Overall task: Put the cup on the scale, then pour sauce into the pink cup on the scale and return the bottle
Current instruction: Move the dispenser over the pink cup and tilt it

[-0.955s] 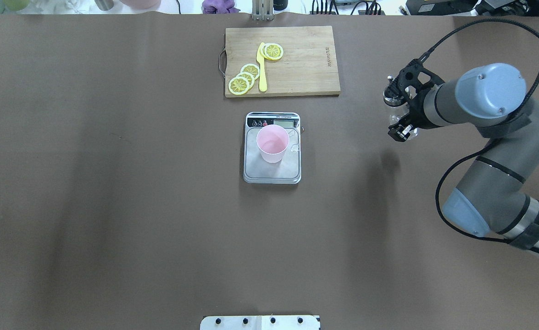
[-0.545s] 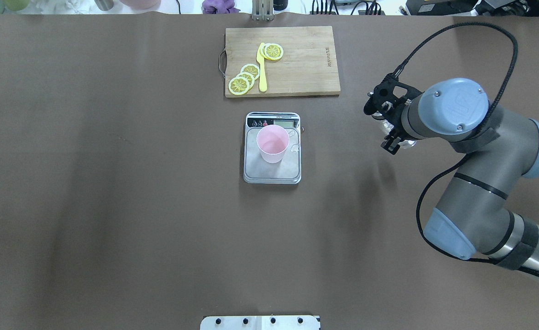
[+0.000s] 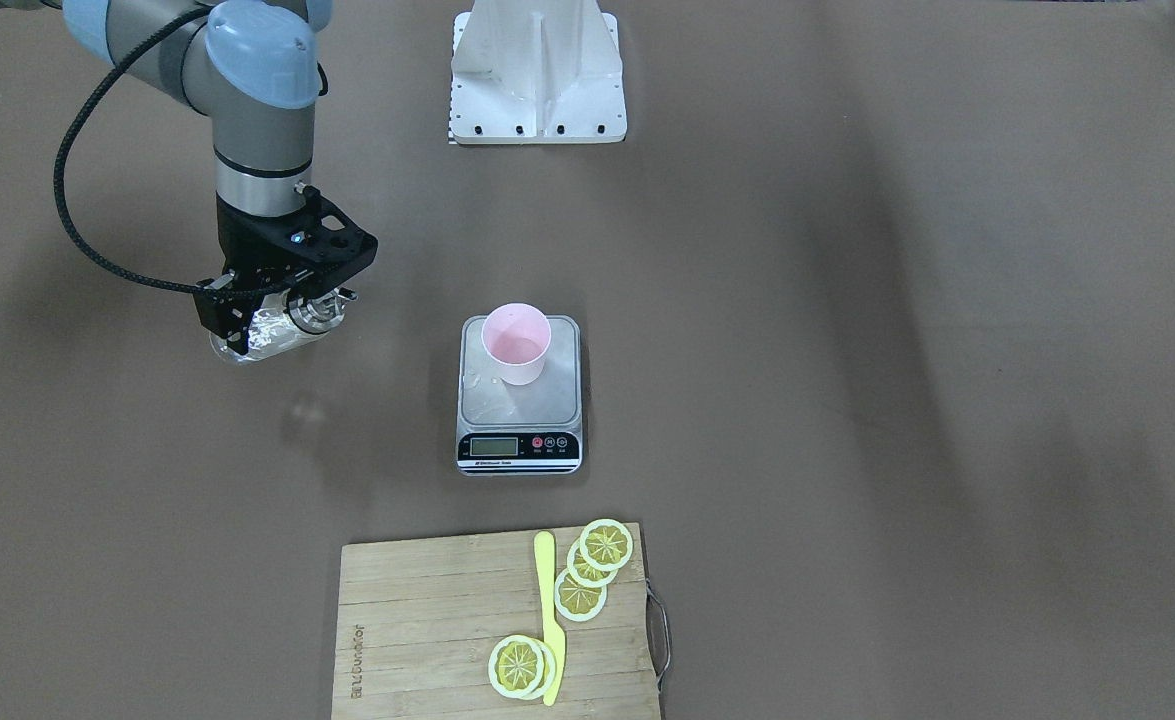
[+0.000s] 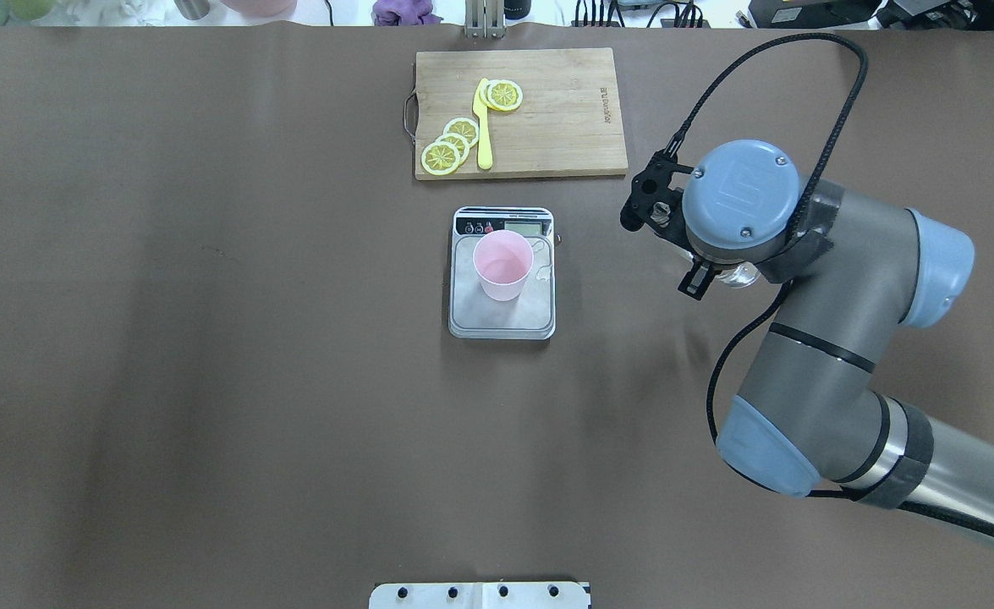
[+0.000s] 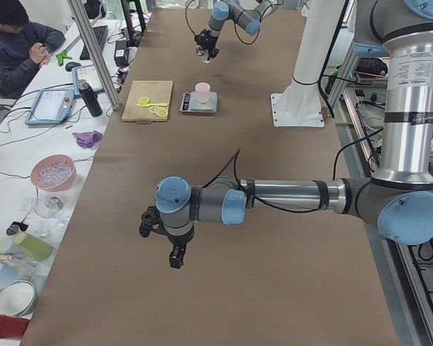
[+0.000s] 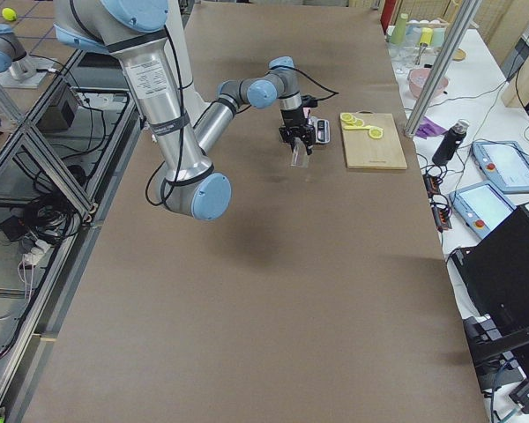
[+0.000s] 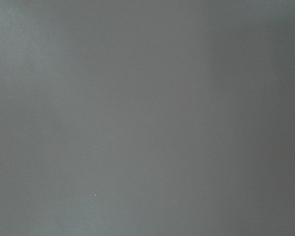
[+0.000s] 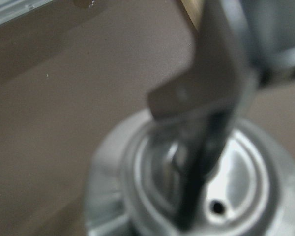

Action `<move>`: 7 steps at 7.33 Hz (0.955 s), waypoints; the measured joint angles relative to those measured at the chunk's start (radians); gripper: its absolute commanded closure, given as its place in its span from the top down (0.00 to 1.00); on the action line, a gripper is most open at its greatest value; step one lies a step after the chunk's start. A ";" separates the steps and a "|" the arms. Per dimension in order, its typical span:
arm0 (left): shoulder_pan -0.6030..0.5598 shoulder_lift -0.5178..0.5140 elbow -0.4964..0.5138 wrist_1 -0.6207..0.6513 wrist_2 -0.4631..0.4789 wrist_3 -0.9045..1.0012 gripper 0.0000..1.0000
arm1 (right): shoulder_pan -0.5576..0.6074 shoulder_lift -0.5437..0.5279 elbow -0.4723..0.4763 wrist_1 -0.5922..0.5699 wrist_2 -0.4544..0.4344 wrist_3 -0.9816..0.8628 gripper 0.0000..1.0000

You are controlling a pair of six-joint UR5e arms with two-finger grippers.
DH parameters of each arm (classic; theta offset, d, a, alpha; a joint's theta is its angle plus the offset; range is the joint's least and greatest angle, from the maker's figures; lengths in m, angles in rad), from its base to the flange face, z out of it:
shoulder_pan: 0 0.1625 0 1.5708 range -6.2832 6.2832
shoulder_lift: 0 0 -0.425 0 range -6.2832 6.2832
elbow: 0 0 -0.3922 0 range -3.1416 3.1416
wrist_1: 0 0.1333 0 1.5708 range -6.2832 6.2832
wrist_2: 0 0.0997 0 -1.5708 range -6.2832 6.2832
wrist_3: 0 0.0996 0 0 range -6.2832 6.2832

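Swinging in from the worktop's [image 4: 209,381] right side, the right gripper [image 3: 272,312], jaws clenched on the tilted bottle [image 3: 265,337], is nearing the cup [image 4: 503,266] standing on the scale [image 4: 501,321], pouring evidently next.

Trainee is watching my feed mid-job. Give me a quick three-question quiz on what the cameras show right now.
1. True or false: the pink cup stands on the scale.
2. The right gripper has its jaws shut on: A) the pink cup, B) the glass bottle, C) nothing.
3. Fill in: the lemon slices lie on the wooden ____.
Key: 1 true; 2 B; 3 cutting board.
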 measured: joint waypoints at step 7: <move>0.000 0.030 0.000 -0.002 -0.002 0.002 0.99 | -0.110 0.163 -0.040 -0.314 -0.134 -0.029 0.00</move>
